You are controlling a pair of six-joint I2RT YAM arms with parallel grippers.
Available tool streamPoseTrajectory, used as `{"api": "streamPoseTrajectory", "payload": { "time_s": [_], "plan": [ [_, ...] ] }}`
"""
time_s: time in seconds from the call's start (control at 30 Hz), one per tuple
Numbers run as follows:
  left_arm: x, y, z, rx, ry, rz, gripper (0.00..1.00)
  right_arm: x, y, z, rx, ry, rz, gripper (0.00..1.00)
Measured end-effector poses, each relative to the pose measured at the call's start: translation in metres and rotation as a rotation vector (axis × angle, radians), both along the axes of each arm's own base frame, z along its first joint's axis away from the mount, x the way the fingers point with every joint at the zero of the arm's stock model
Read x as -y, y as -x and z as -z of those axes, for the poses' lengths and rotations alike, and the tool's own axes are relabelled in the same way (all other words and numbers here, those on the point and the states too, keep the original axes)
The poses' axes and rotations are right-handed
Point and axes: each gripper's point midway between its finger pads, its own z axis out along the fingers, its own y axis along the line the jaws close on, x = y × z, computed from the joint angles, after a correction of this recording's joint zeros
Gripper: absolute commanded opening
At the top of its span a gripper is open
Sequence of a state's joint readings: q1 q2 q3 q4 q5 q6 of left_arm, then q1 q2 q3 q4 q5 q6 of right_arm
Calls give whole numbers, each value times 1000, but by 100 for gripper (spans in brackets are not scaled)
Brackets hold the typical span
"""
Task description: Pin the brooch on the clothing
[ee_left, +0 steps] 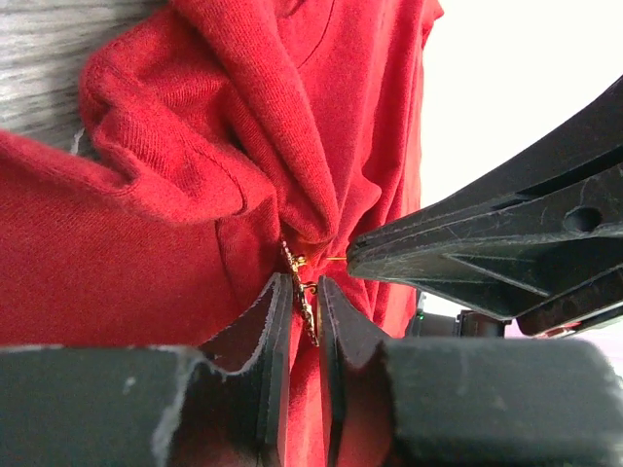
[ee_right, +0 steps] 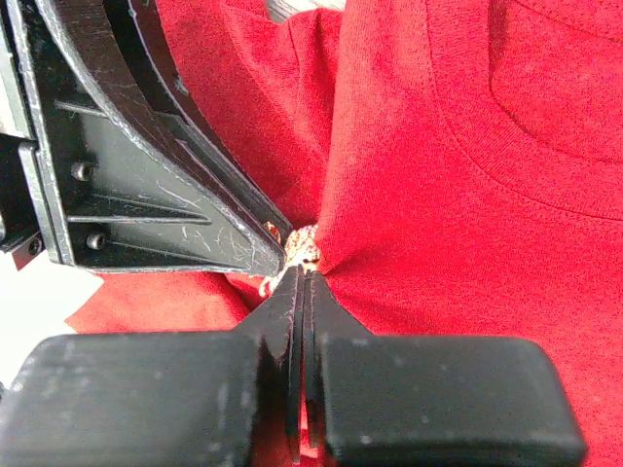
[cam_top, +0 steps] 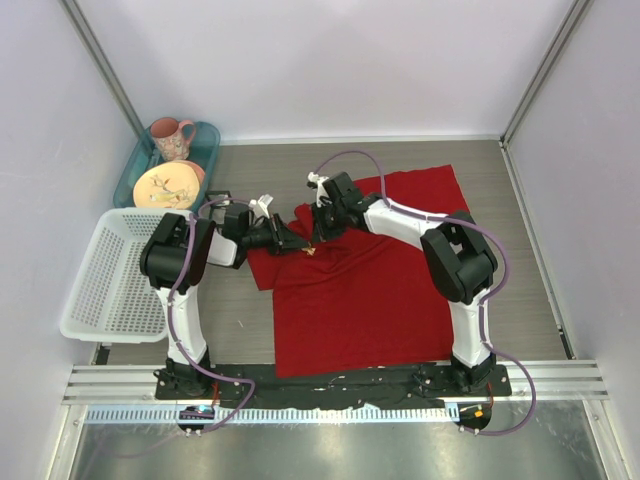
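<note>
The red T-shirt point(cam_top: 370, 290) lies spread on the table, bunched into folds at its upper left edge. Both grippers meet there. My left gripper point(cam_top: 300, 247) is closing on the tiny brooch point(ee_left: 306, 309), which shows edge-on with a gold rim between its jaws. In the left wrist view the shirt point(ee_left: 175, 146) is gathered just behind it. My right gripper point(cam_top: 316, 240) comes in from the right and is shut on the brooch's thin gold pin point(ee_left: 336, 259). In the right wrist view the pale brooch point(ee_right: 304, 248) sits at the shut jaw tips point(ee_right: 305, 277) against a shirt fold point(ee_right: 467, 146).
A white slotted basket point(cam_top: 110, 275) stands at the left. Behind it a teal tray point(cam_top: 208, 140) holds a pink mug point(cam_top: 172, 137) and a plate point(cam_top: 165, 187). Walls enclose the back and both sides.
</note>
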State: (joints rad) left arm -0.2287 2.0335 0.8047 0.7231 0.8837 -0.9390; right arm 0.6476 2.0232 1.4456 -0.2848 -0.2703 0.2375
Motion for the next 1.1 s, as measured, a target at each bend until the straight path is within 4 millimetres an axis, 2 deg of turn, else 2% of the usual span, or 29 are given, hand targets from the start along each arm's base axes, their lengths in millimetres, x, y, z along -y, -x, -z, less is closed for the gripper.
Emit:
{"api": "streamPoseTrajectory", "payload": {
  "time_s": [0.1, 0.37, 0.6, 0.67, 0.7, 0.83, 1.0, 1.1],
  "plan": [
    [0, 1, 2, -3, -6, 2, 4, 0, -1, 0, 5, 3, 1, 1],
    [-1, 3, 5, -8, -17, 6, 6, -6, 1, 3, 43, 53, -18, 1],
    [-2, 4, 8, -18, -25, 6, 2, -14, -1, 9, 94, 140, -29, 1],
    [-4, 3, 9, -23, -29, 0, 2, -18, -2, 9, 97, 155, -30, 9],
    [-4, 3, 9, -23, -29, -1, 2, -19, -3, 10, 97, 160, -29, 19],
    [-3, 5, 9, -29, -27, 9, 1, -26, -8, 7, 101, 143, -33, 33],
    [-2, 8, 9, -32, -25, 19, 1, -35, -14, -11, 93, 67, -65, 57],
    [-1, 7, 8, -28, -24, 20, 0, -38, -18, -27, 73, 2, -92, 63]
  ]
}}
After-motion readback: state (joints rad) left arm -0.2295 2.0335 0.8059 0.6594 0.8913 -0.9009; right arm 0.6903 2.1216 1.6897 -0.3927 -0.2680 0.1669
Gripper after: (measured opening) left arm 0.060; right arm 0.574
